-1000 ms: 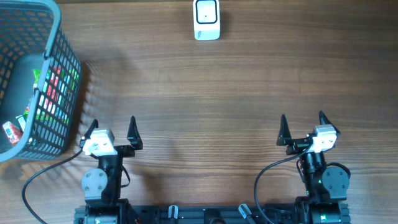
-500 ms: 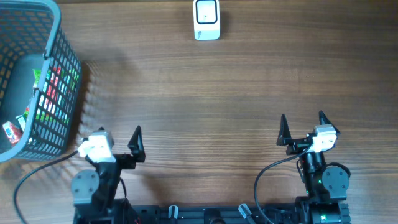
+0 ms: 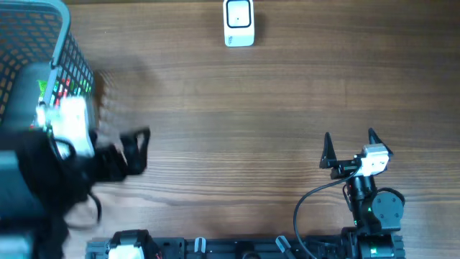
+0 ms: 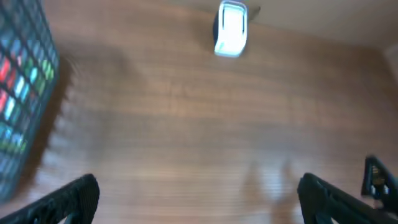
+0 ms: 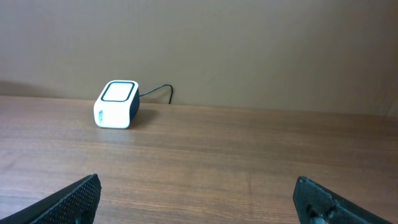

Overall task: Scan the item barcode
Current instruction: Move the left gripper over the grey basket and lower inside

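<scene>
Surface (image 3: 251,108): brown wood grain, carrying all things listed below.
Basket (image 3: 72,68): grey mesh, at the far left corner of the surface; its wall also shows at the left edge of the left wrist view (image 4: 18,93).
Left arm (image 3: 36,173): a large blurred dark mass close under the overhead camera, overlapping the near side of the basket.
Right arm (image 3: 374,205): at the near right edge of the surface, well apart from basket and scanner.
Left gripper (image 4: 198,186): jaws spread wide, nothing between them; it stands above bare wood beside the basket wall.
Right gripper (image 3: 349,137): jaws spread wide, holding nothing, pointing toward the far edge; bare wood lies between the fingertips in the right wrist view (image 5: 197,186).
Scanner (image 3: 238,23): small white box with a dark window on top, at the far edge near the middle, upright, untouched.
Items (image 3: 65,86): red and green packaging seen through the mesh, inside the basket; no barcode can be made out.
Cable (image 5: 158,92): thin, dark, running from behind the scanner.
</scene>
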